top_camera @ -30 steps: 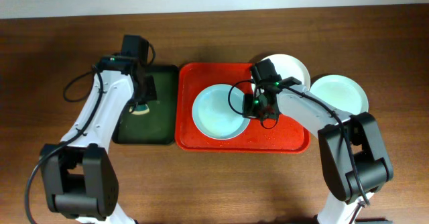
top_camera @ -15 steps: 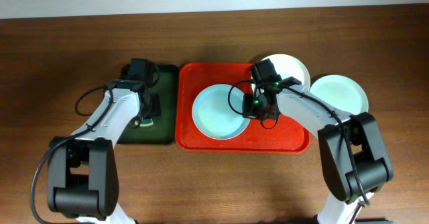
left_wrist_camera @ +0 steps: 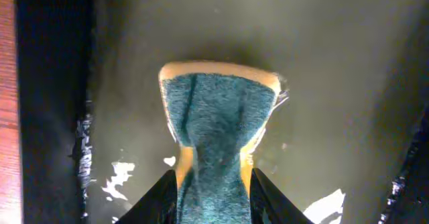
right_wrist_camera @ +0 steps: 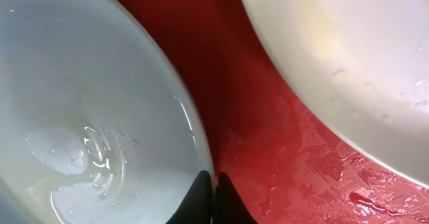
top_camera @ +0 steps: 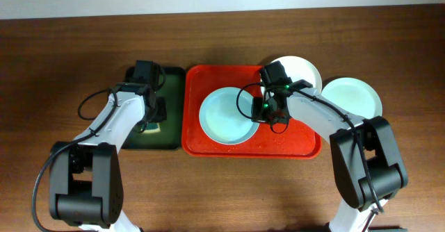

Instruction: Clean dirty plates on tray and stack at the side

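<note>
The pale blue plate (top_camera: 224, 116) lies wet on the red tray (top_camera: 292, 143). My right gripper (top_camera: 268, 116) is shut on its right rim; in the right wrist view the fingertips (right_wrist_camera: 214, 187) pinch the edge of the pale blue plate (right_wrist_camera: 87, 103). The white plate (top_camera: 297, 71) overlaps the tray's back right corner and shows a faint yellow smear (right_wrist_camera: 328, 46). The mint green plate (top_camera: 351, 96) sits on the table to the right. My left gripper (left_wrist_camera: 213, 190) is opening around a green-topped yellow sponge (left_wrist_camera: 218, 117) over the dark green tray (top_camera: 172, 100).
The dark green tray (left_wrist_camera: 335, 63) is wet with white foam patches and lies directly left of the red tray. The red tray floor (right_wrist_camera: 281, 150) carries water drops. Brown wooden table surrounds both trays.
My left arm has moved down toward the dark green tray with the sponge. The right arm and the plates have not moved.
</note>
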`<state>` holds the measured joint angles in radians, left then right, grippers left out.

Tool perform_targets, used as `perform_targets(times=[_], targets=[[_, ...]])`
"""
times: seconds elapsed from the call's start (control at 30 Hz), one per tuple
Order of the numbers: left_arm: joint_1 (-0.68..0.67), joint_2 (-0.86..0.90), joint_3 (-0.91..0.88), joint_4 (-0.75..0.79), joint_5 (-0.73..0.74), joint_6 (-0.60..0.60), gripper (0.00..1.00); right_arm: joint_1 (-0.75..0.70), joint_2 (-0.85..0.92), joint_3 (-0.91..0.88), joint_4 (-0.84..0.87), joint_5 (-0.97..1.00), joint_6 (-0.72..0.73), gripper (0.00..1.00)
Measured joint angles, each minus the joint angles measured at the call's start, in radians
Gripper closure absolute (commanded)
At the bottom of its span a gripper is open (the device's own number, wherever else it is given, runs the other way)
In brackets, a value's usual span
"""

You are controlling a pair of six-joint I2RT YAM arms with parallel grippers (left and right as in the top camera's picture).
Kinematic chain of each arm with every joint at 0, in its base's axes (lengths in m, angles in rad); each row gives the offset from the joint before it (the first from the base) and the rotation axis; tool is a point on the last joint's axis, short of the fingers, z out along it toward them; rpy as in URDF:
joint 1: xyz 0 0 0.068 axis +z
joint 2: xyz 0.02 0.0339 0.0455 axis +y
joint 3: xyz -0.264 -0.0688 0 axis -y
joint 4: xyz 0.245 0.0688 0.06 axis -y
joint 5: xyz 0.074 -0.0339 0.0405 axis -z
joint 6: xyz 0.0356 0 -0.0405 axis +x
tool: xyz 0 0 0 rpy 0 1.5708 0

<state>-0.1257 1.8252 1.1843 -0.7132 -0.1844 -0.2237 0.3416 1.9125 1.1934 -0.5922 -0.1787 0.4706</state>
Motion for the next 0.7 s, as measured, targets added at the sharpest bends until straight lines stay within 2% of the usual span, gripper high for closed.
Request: perform_targets(times=[0.07, 0.13, 0.17, 0.2, 0.23, 0.4, 0.7], targets=[[0.006, 0.0, 0.005, -0.006, 0.032, 0.0, 0.67, 0.0, 0.0, 0.0, 0.0, 0.0, 0.0, 0.95], [0.025, 0.0, 0.053, -0.029, 0.062, 0.0, 0.57, 0.0, 0.0, 0.0, 0.0, 0.0, 0.001, 0.95], [0.038, 0.0, 0.089, -0.039, 0.067, -0.001, 0.44, 0.0, 0.0, 0.0, 0.0, 0.0, 0.001, 0.95], [0.049, 0.0, 0.119, -0.046, 0.071, 0.002, 0.25, 0.0, 0.0, 0.0, 0.0, 0.0, 0.0, 0.95], [0.061, 0.0, 0.151, -0.06, 0.076, 0.003, 0.01, 0.0, 0.0, 0.0, 0.0, 0.0, 0.0, 0.95], [0.134, 0.0, 0.211, -0.069, 0.173, 0.0, 0.01, 0.0, 0.0, 0.0, 0.001, 0.0, 0.001, 0.93], [0.139, 0.0, 0.211, -0.069, 0.208, 0.0, 0.01, 0.0, 0.0, -0.018, 0.023, 0.035, 0.0, 0.88]])
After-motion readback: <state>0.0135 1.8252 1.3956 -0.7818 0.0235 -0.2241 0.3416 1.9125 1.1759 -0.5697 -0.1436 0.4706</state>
